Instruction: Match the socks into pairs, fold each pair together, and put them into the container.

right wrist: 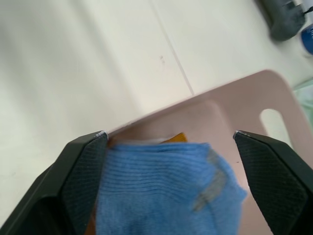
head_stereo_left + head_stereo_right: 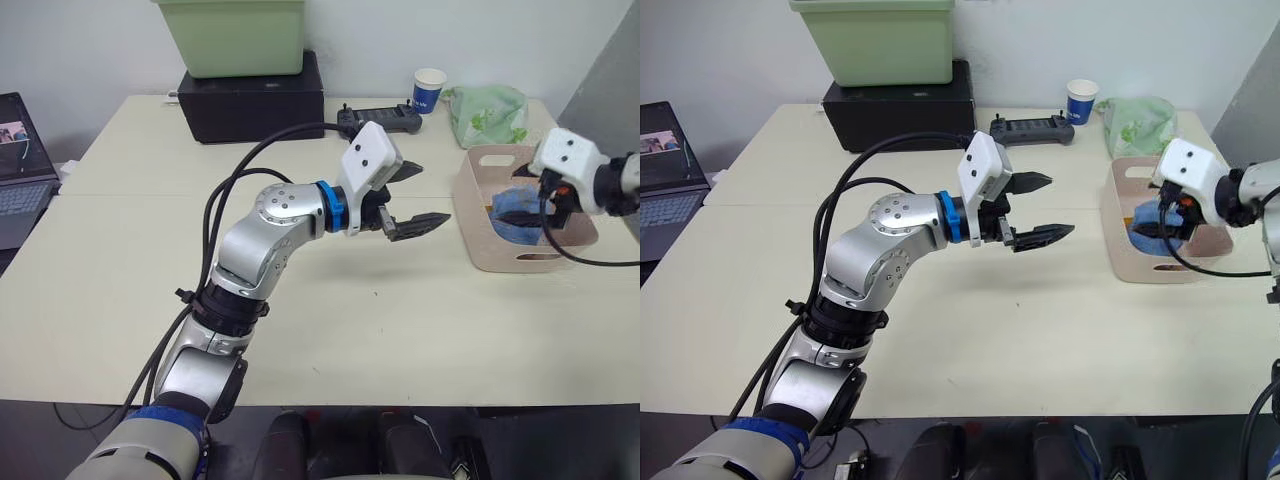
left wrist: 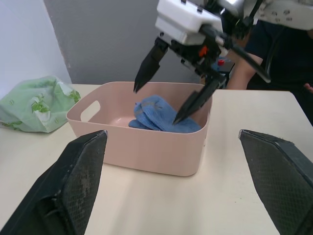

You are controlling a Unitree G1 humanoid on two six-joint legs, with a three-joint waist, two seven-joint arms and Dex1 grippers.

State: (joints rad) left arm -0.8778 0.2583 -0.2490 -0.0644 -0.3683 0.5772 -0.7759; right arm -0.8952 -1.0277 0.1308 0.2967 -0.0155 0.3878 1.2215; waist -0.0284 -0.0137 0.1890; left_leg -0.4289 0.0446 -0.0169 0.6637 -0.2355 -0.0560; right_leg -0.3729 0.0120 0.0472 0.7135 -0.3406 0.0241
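Note:
The pale pink container (image 2: 500, 255) stands at the table's right side. A folded light blue pair of socks (image 3: 161, 115) lies inside it, and a sliver of mustard-orange sock (image 1: 177, 137) peeks out from under the blue. My right gripper (image 3: 155, 105) hangs open over the container, fingers spread just above the blue socks, holding nothing. My left gripper (image 2: 434, 192) is open and empty, raised above the middle of the table and pointing toward the container.
A light green tub (image 2: 235, 35) sits on a black box (image 2: 250, 100) at the back. A black controller (image 2: 385, 120), a paper cup (image 2: 429, 88) and a green plastic bag (image 2: 488, 113) lie behind the container. A laptop (image 2: 20, 170) is far left. A person's arm (image 3: 244, 68) shows beyond the table.

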